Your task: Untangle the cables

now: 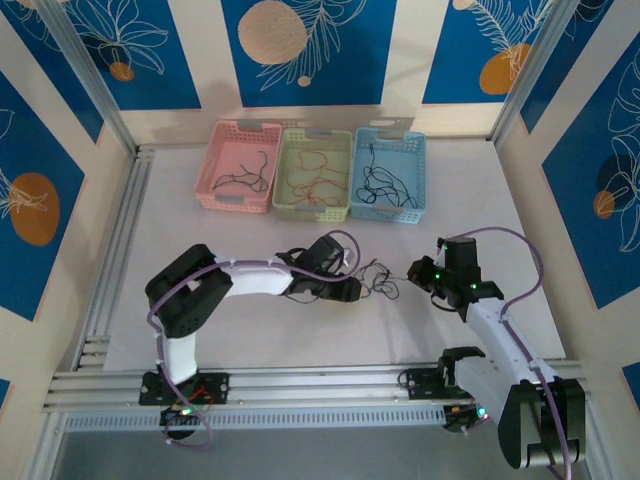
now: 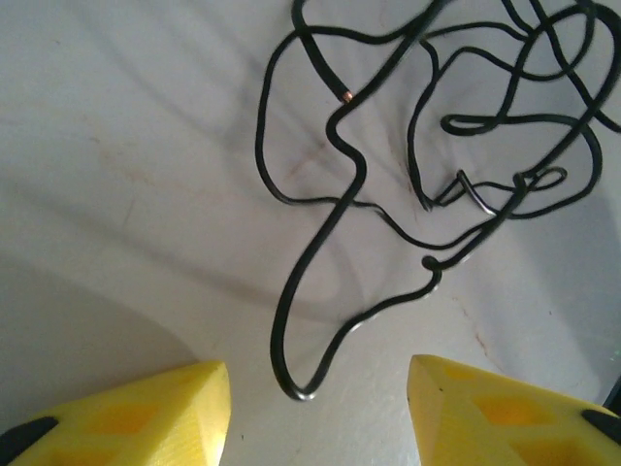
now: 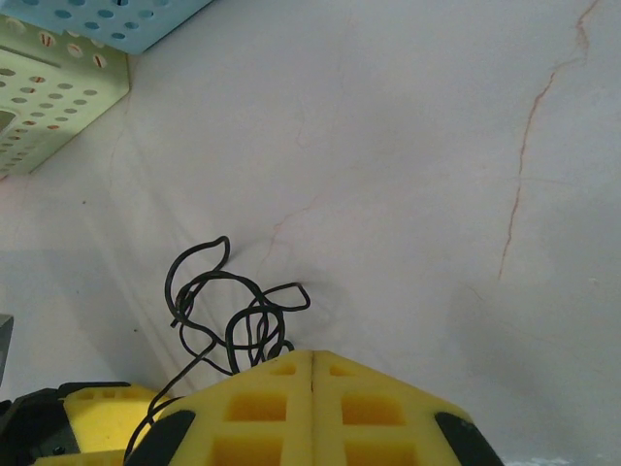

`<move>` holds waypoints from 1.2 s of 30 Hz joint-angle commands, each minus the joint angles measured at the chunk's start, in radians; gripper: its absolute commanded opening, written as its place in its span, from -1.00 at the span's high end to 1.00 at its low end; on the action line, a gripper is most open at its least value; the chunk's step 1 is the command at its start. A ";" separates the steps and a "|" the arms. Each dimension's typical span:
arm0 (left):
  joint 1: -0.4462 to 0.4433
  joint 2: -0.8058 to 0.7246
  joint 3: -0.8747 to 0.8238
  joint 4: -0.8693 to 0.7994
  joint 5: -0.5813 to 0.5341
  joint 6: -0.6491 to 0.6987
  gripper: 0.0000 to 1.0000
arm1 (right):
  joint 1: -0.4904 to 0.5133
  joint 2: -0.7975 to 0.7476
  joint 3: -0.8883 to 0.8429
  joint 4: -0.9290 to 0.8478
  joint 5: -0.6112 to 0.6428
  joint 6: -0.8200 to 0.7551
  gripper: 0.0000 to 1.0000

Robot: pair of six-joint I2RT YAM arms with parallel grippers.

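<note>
Cables: black tangle on the table, between my two grippers. More lie in the three baskets at the far edge. Left gripper is spread, with one black loop lying between the fingers and touching neither. Right gripper is pressed together, tangle right at its tip. Can't tell if a strand is pinched.

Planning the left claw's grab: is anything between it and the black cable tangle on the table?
Nothing visible does. The left claw is open, and the nearest loop of the black cable lies between its fingers on the white table.
</note>
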 commanded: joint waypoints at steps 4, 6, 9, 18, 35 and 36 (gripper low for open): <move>-0.004 0.074 0.070 0.057 -0.018 -0.011 0.10 | -0.005 -0.015 -0.011 0.013 -0.013 0.007 1.00; -0.005 0.083 0.080 0.070 -0.021 -0.014 0.15 | -0.004 -0.016 -0.013 0.013 -0.012 0.007 1.00; -0.005 0.094 0.094 0.083 -0.021 -0.019 0.27 | -0.006 -0.017 -0.013 0.014 -0.013 0.007 1.00; -0.006 0.014 0.058 0.053 -0.091 0.028 1.00 | -0.006 -0.017 -0.014 0.014 -0.010 0.008 1.00; 0.389 -1.010 -0.199 -0.814 -0.414 0.294 1.00 | -0.015 -0.035 -0.019 -0.015 0.036 0.033 1.00; 0.401 -1.028 -0.162 -0.860 -0.443 0.314 1.00 | -0.017 -0.037 -0.019 -0.017 0.041 0.036 1.00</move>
